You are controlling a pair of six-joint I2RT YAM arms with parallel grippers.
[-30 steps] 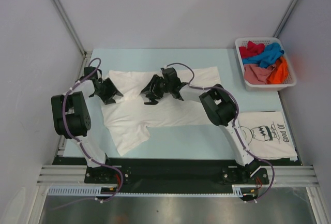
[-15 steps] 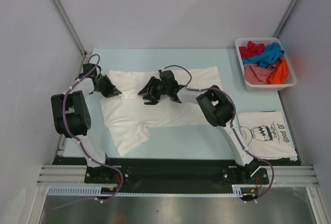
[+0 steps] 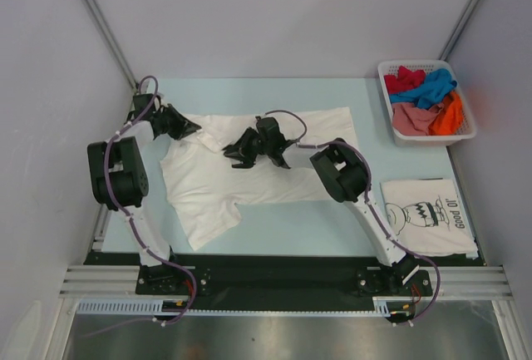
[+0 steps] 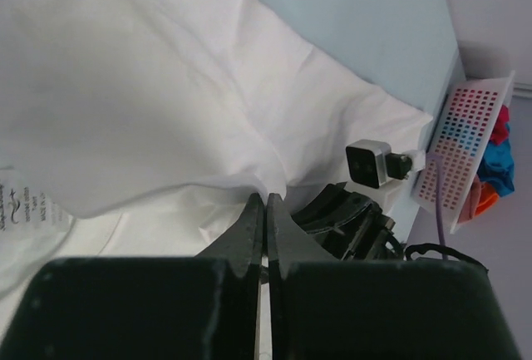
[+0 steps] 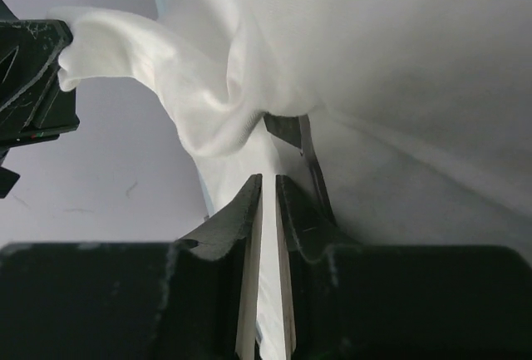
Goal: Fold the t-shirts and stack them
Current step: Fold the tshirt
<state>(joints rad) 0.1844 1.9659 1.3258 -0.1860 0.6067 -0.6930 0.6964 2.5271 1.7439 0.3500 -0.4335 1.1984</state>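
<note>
White cotton: a plain white short-sleeved t-shirt (image 3: 249, 181) lies spread on the pale blue table top (image 3: 332, 94), its long axis running left to right across the arms' front.

- Left gripper (image 3: 187, 126): at the shirt's far-left corner. In its wrist view the fingers are pressed flat together with the cloth edge caught at their tips. The right wrist view shows the same claw gripping a bunched white tuft.
- Right gripper (image 3: 233, 152): well nearward of the far edge, over the left part of the shirt's body. Fingers drawn almost together, only a thin slit between them, white cloth in the slit and a twisted ridge of fabric rising just past the tips. Reads as a pinch.
- Between the two claws a flap of cloth nearward of the far edge is stretched and lifted; elsewhere the cloth lies flat.
- The bulk of the shirt lies on the near side of both claws, toward the arm bases. A stretch of the far edge runs on to the right, past the right claw, unheld.
- Judgement: bringing the far edge nearward would lay it across the long axis. The left arm is nearer the corner, the right nearer the centre.
- Folded white t-shirt with black cartoon print (image 3: 428, 219): near-right of the table, apart from the spread one.
- White plastic lattice basket (image 3: 384, 94): far right, holding red, blue, pink and orange shirts (image 3: 424, 94), unfolded.
</note>
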